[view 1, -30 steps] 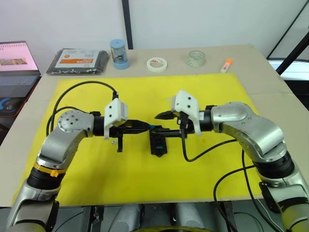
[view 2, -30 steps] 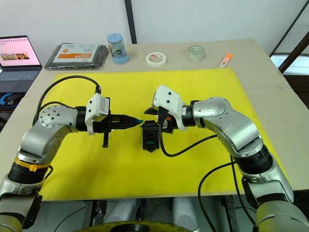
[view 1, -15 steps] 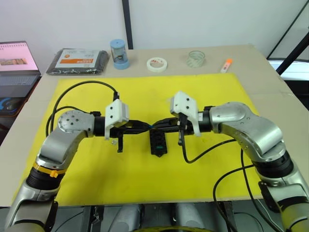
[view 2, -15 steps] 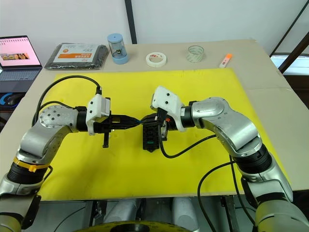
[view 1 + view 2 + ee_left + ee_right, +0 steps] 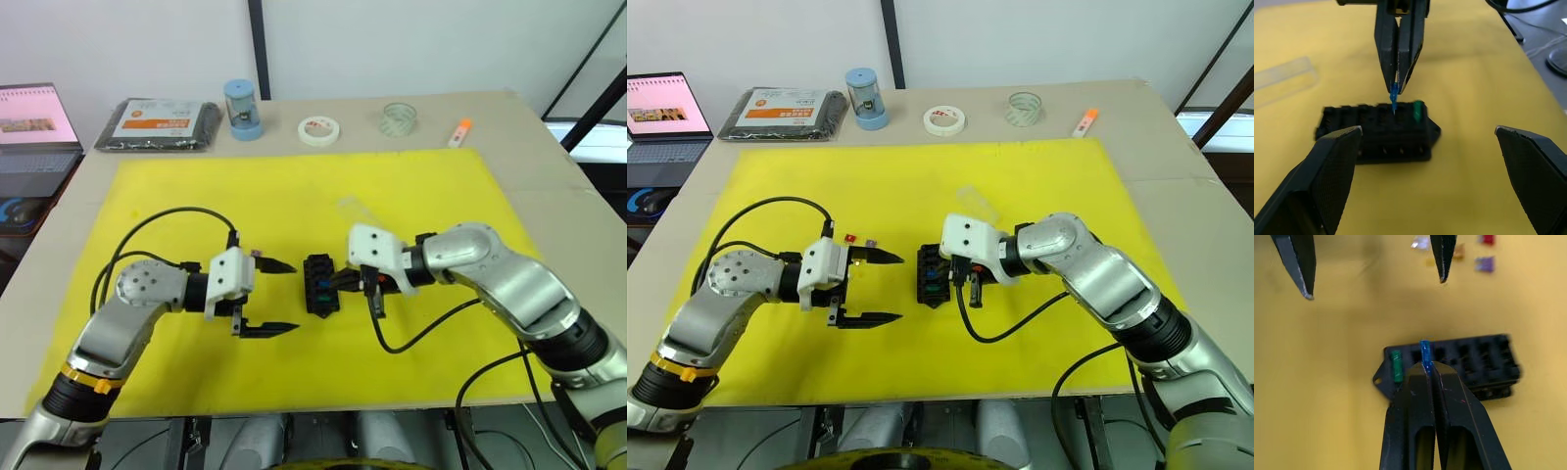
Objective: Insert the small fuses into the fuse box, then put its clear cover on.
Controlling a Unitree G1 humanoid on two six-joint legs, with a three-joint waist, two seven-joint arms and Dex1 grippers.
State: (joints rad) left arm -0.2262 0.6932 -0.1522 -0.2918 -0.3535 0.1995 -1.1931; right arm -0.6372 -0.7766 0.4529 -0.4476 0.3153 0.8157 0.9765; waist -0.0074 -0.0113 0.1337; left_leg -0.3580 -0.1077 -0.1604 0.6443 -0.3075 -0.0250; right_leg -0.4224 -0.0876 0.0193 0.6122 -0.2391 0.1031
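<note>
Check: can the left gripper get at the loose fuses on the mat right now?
Probably yes. The left gripper is open and holds nothing, and the loose fuses lie on the yellow mat right beside it. The right gripper, shut on the blue fuse, is over the fuse box, away from them.

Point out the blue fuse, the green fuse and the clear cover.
blue fuse (image 5: 1424,351), right wrist view, on its body above the shut right tool's tips.
green fuse (image 5: 1396,370), right wrist view, on its body standing in the fuse box.
clear cover (image 5: 1281,84), left wrist view, on its top face.

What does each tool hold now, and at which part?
The right tool pinches a blue fuse by its upper end; the open left tool holds nothing.
</note>
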